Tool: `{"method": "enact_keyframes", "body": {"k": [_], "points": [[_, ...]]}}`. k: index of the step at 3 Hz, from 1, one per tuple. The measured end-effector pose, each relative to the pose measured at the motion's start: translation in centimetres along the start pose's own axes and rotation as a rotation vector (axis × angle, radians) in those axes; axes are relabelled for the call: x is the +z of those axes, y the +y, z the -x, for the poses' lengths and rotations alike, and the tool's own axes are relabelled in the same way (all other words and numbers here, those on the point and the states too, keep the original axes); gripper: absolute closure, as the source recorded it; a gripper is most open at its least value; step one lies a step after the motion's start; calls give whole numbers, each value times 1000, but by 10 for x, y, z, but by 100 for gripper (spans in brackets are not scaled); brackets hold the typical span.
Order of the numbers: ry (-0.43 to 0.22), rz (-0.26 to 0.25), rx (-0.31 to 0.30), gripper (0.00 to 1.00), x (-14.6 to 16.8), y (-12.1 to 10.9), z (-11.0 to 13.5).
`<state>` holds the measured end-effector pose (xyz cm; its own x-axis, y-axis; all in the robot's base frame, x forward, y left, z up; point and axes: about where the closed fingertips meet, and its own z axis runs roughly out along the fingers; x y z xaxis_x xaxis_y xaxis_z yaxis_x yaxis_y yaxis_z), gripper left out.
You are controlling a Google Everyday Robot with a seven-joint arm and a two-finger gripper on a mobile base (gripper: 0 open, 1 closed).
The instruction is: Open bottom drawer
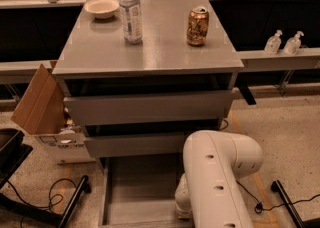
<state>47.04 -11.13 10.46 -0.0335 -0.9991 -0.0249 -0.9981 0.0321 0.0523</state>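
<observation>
The bottom drawer [135, 192] of the grey cabinet stands pulled out toward me, its plain grey tray showing at the bottom of the camera view. Two larger grey drawer fronts [150, 107] sit shut above it. My white arm [220, 182] reaches down over the drawer's right side. The gripper is hidden below the arm, near the drawer's front right corner.
On the cabinet top [150, 47] stand a water bottle [131, 12], a brown can [198, 26] and a white bowl [102, 7]. An open cardboard box [45, 117] sits left of the cabinet. Cables and a black stand leg [60, 207] lie lower left. Two sanitizer bottles [284, 42] stand on the right ledge.
</observation>
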Motion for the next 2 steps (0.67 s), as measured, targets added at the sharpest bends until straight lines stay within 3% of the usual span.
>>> {"method": "enact_keyframes", "body": {"k": [1,2], "points": [[0,2,0,0,1,1,0],[0,2,0,0,1,1,0]]}}
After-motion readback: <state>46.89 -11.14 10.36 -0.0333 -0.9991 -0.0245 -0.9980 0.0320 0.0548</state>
